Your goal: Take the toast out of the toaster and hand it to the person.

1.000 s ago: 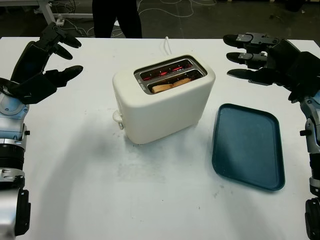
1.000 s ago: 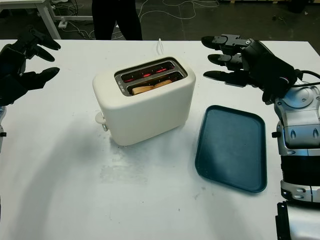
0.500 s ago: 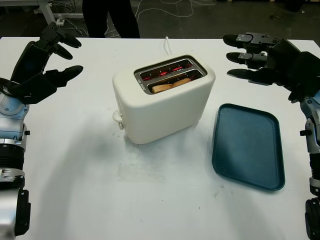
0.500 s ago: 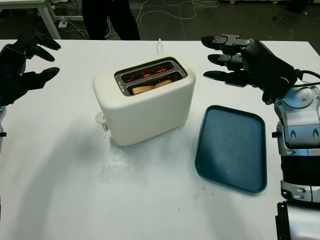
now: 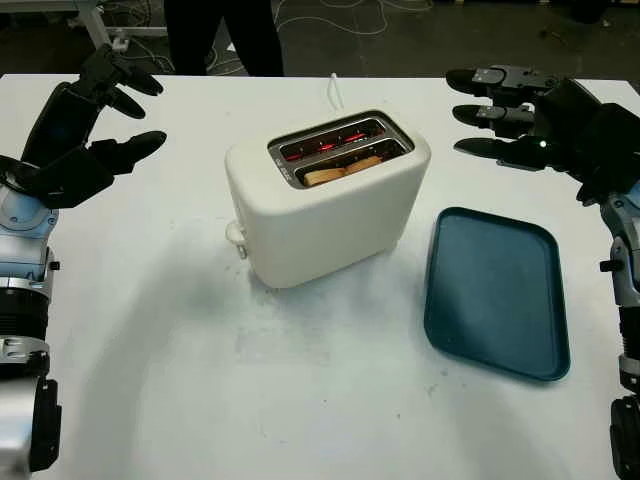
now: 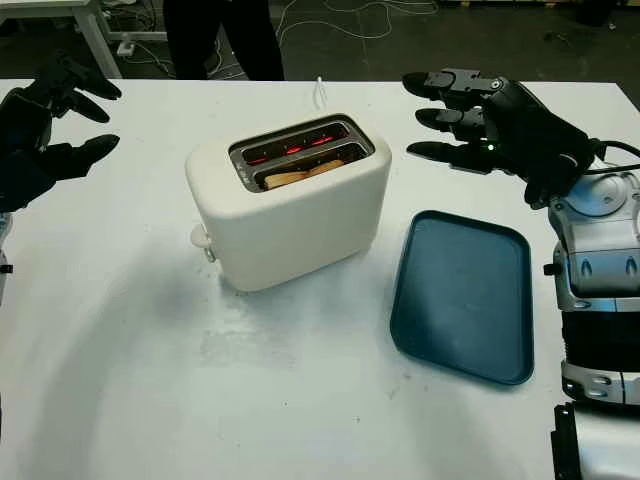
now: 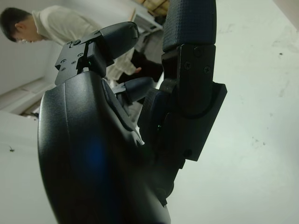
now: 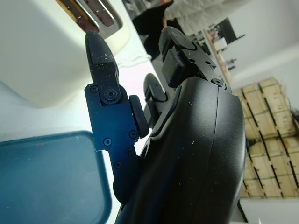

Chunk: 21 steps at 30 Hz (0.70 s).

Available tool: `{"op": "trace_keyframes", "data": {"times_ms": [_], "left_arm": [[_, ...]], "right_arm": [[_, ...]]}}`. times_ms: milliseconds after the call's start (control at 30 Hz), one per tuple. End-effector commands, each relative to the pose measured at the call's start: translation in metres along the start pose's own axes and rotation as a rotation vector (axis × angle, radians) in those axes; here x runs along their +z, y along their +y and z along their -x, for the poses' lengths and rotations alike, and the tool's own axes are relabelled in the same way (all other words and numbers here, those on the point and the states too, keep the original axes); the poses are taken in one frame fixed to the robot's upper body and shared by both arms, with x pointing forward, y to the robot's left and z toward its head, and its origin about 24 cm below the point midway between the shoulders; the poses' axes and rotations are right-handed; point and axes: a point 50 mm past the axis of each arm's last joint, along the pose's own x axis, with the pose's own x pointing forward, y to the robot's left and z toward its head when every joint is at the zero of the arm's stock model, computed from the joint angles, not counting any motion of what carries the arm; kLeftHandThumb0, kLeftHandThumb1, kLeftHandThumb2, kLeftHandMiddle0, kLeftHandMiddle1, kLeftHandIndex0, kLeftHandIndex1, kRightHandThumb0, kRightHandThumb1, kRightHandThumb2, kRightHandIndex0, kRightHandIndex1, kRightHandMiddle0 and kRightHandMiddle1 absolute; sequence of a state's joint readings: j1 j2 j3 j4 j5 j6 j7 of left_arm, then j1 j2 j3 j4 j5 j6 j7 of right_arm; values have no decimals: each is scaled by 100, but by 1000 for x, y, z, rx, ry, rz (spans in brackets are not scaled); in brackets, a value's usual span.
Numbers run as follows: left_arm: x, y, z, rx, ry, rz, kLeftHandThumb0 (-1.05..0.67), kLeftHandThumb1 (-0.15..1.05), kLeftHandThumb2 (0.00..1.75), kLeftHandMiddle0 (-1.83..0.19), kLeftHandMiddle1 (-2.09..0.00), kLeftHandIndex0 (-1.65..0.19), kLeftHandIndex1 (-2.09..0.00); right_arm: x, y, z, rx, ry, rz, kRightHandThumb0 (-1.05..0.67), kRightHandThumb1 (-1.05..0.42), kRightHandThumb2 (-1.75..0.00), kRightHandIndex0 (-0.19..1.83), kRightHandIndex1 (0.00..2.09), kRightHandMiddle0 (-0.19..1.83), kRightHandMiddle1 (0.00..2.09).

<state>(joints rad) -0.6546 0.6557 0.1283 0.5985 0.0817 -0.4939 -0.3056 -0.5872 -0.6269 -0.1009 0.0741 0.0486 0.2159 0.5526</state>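
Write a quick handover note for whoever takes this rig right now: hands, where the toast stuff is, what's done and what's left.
Left hand: open, raised over the table's left side.
Right hand: open, raised right of the toaster, beyond the blue tray.
Toast: in the toaster's nearer slot; the elements glow red.
Person: standing at the table's far edge.
Done: nothing.
Left: pull the toast out and hand it over.

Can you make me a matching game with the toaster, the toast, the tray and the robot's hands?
Things:
1. toaster
2. toast
3. tray
4. left hand and right hand

Descriptions:
A. dark blue, with nothing on it
B. cream white, in the middle of the table
C. black, open, raised on either side of the toaster
D. brown, sitting in the nearer slot

Pairs: 1-B, 2-D, 3-A, 4-C
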Motion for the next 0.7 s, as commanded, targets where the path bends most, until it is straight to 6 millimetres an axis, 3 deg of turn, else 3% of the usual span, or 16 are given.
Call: {"op": "trace_keyframes", "data": {"times_ms": [0,667], "left_arm": [[2,2,-1,16,-17,7,-105,92,42,0,-162,0,-145],[2,1,-3,8,-9,-3,-105,92,44,0,-163,0,-146]], "right_arm": [[3,-1,1,-8,-14,10,-52,-90,0,49,0,46,0],[3,-1,-2,2,-15,-3,-53,-89,0,49,0,46,1]]}}
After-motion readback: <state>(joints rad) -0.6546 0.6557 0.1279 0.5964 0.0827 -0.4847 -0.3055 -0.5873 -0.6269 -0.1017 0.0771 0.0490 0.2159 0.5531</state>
